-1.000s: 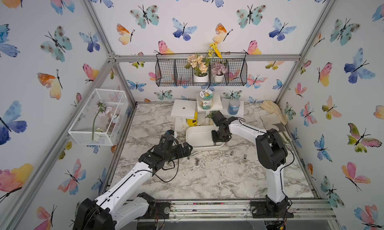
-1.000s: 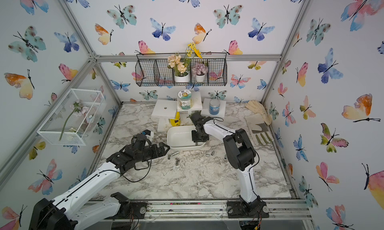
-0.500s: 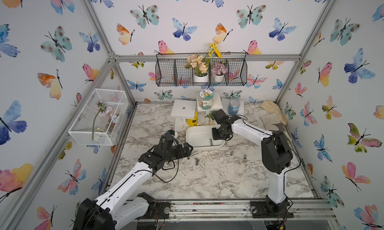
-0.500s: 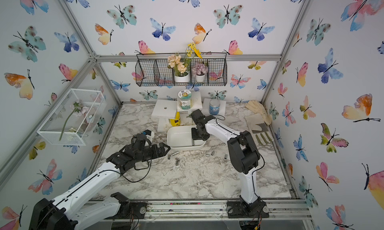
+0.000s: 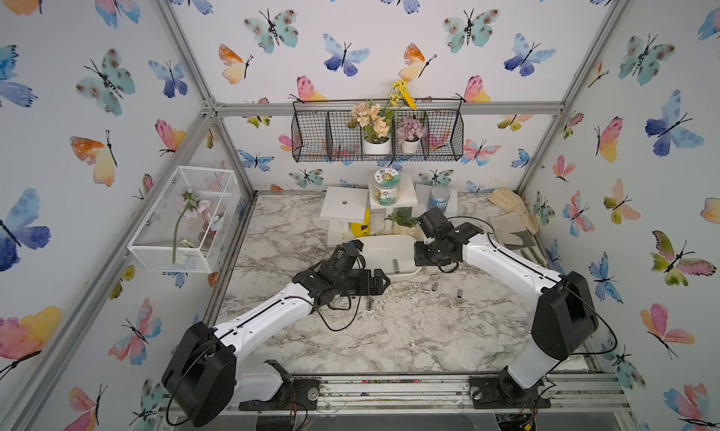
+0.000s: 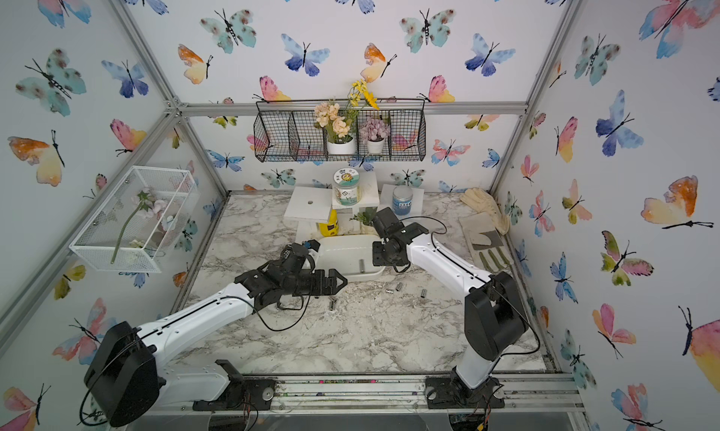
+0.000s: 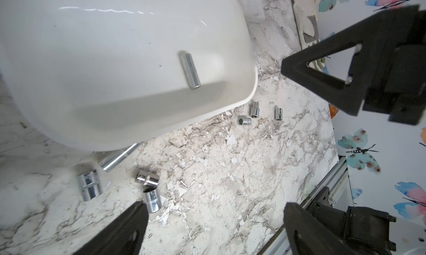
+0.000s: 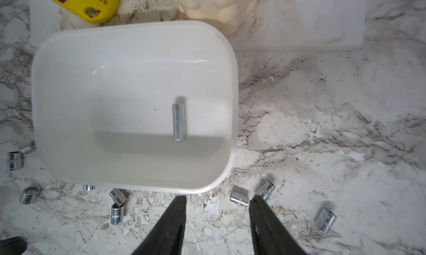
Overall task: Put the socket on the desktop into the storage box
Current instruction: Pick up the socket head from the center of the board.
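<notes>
Lying in the storage box (image 5: 385, 250) at centre frame, one long socket (image 5: 395, 266) is stowed; loose sockets (image 5: 425, 291) dot the bench (image 5: 389, 331) below its rim. Your left hand (image 5: 383, 282) gapes wide, your right hand (image 8: 217, 198) part-open, both empty. Likely hard, slick, rolling steel: pinch each mid-barrel.

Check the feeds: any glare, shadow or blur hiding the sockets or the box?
Right wrist view: sharp; a thin glare streak inside the box, a shadow band across its floor at the long socket, nothing hidden. Left wrist view: the big socket nearest the lens is soft. Both top views: evenly lit, but the desktop sockets are tiny.
</notes>
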